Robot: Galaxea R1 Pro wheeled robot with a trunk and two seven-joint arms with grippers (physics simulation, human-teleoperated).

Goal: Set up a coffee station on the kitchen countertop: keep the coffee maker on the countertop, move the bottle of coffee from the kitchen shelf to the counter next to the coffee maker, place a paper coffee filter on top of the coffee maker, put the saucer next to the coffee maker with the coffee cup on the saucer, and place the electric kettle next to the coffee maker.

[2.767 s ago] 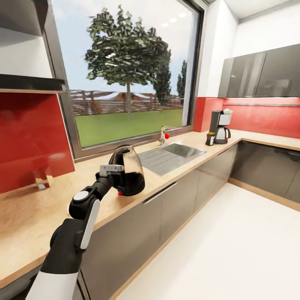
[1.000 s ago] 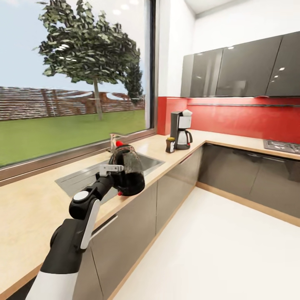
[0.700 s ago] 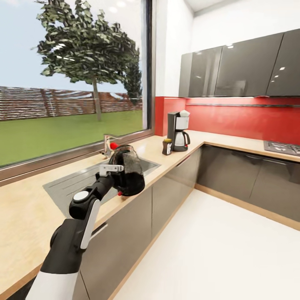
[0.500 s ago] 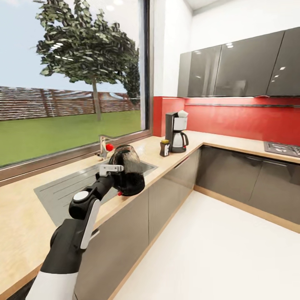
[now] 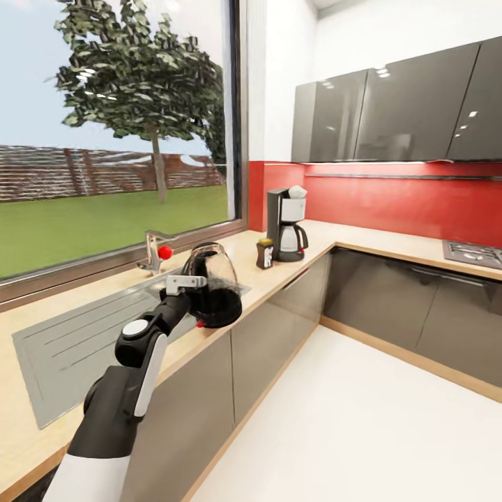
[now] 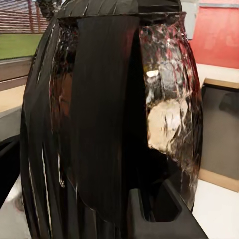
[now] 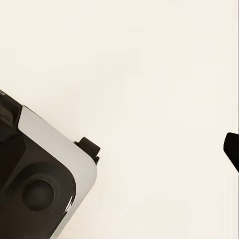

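One arm carries the load: the left gripper (image 5: 187,284) has its fingers clamped on the electric kettle (image 5: 213,286), held over the counter (image 5: 275,279) edge. Keep it upright, setting it beside the distant coffee maker (image 5: 286,224), clear of the bottle of coffee (image 5: 264,254). Whether the right fingers are spread is unclear.

The head camera has swung and travelled along the surface (image 5: 279,275), so the whole view has shifted. The coffee maker (image 5: 286,224) and the bottle of coffee (image 5: 264,254) beside it, earlier small at the far right, now sit larger and nearer the middle. The sink (image 5: 77,341) and its tap (image 5: 155,251) have slid from the centre toward the left. The dark wall cabinets (image 5: 390,111) now take up more of the upper right.
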